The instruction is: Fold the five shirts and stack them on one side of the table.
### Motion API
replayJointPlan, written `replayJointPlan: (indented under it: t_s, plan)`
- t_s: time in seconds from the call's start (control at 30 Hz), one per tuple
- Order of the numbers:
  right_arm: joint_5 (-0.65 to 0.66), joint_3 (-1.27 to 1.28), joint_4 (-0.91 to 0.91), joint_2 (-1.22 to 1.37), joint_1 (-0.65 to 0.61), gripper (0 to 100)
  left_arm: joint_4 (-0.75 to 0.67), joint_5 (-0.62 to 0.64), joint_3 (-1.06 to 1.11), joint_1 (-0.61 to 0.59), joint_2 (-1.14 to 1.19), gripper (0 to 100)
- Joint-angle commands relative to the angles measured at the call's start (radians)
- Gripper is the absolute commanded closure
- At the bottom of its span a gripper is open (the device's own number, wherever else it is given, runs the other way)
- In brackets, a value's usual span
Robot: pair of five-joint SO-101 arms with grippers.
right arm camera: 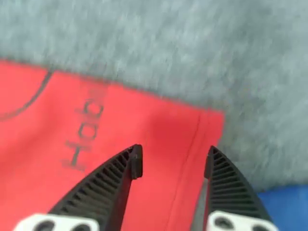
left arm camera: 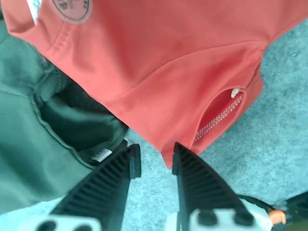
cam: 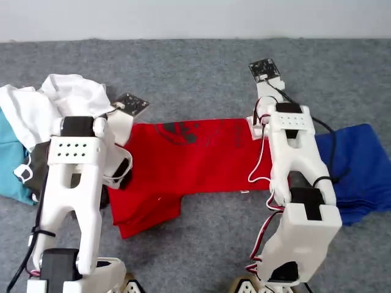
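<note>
A red shirt (cam: 189, 162) lies spread out in the middle of the grey table, partly folded, with one sleeve flap toward the front. My left gripper (left arm camera: 153, 156) is open with a narrow gap, its tips just short of the red shirt's sleeve corner (left arm camera: 168, 72) and holding nothing. My right gripper (right arm camera: 173, 161) is open wider, hovering over the red shirt's hem corner (right arm camera: 202, 139) at the shirt's far right end. A blue shirt (cam: 360, 171) lies folded at the right. A white shirt (cam: 55, 101), a teal shirt (cam: 12, 159) and a dark green shirt (left arm camera: 29, 144) are heaped at the left.
The left arm (cam: 76, 177) stands over the heap of shirts; the right arm (cam: 299, 183) stands between the red and blue shirts. Bare grey table (cam: 195, 79) runs along the back, up to a white wall. The blue shirt's edge (right arm camera: 288, 202) lies close beside the right gripper.
</note>
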Motion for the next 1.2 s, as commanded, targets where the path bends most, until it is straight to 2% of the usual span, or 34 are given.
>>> replayJointPlan:
  t_s: [0.0,0.27,0.67,0.77,0.9,1.0,1.17]
  plan:
    - [-0.008,-0.046,0.067,-0.022,0.013,78.0,-0.021,0.017,0.031,0.014,-0.026,88]
    - [-0.006,-0.038,0.131,-0.004,0.084,78.0,-0.028,0.017,0.054,0.015,-0.026,88]
    - [-0.008,-0.117,0.131,0.228,0.056,79.0,-0.04,0.018,0.056,0.015,-0.026,88]
    - [-0.003,-0.146,0.166,0.236,0.056,85.2,-0.041,0.018,0.056,0.015,-0.026,88]
    - [-0.005,-0.203,0.24,0.236,0.064,99.6,-0.041,0.018,0.056,0.015,-0.026,88]
    - [-0.005,-0.242,0.3,0.236,0.065,96.1,-0.04,0.018,0.056,0.015,-0.026,88]
    - [-0.003,-0.284,0.325,0.236,0.074,98.7,-0.038,0.018,0.056,0.015,-0.026,88]
